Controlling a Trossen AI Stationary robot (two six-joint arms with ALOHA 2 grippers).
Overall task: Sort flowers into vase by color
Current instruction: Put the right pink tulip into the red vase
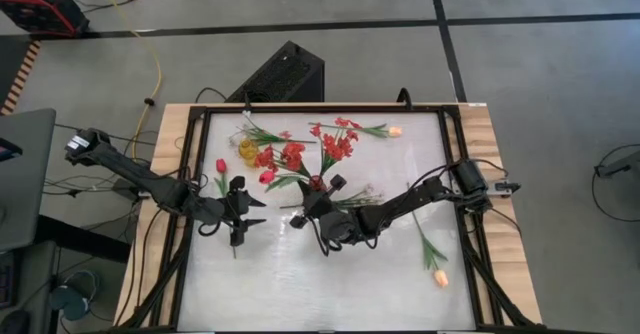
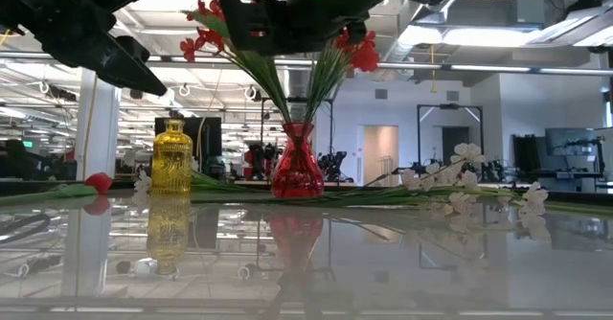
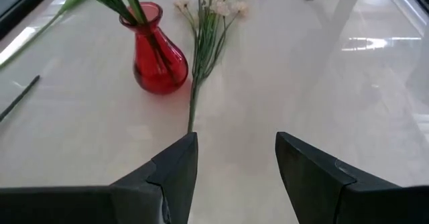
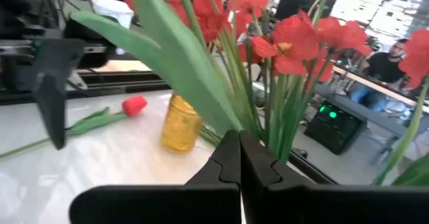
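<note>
Your right pincer [image 4: 240, 158] sits closed with nothing visibly between its fingertips, right above the red vase [image 2: 297, 171], so spread it before reaching for the white spray [image 1: 352, 201] lying flat on the bench [image 1: 300, 284] beside that vase, and take it low on the stem. Your left pincer [image 3: 234, 167] hangs open nearby, empty. Farther back, red flowers [image 4: 295, 39] stand bushy in the red vase; the yellow vase [image 2: 172, 157] looks empty, and the red tulip [image 4: 133, 105] lies loose.

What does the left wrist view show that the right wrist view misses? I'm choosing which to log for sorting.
Only the left wrist view shows the red vase and the white spray lying beside it. Only the right wrist view shows the yellow vase, a red tulip lying on the table, and the shut right gripper. Both show green stems.
</note>
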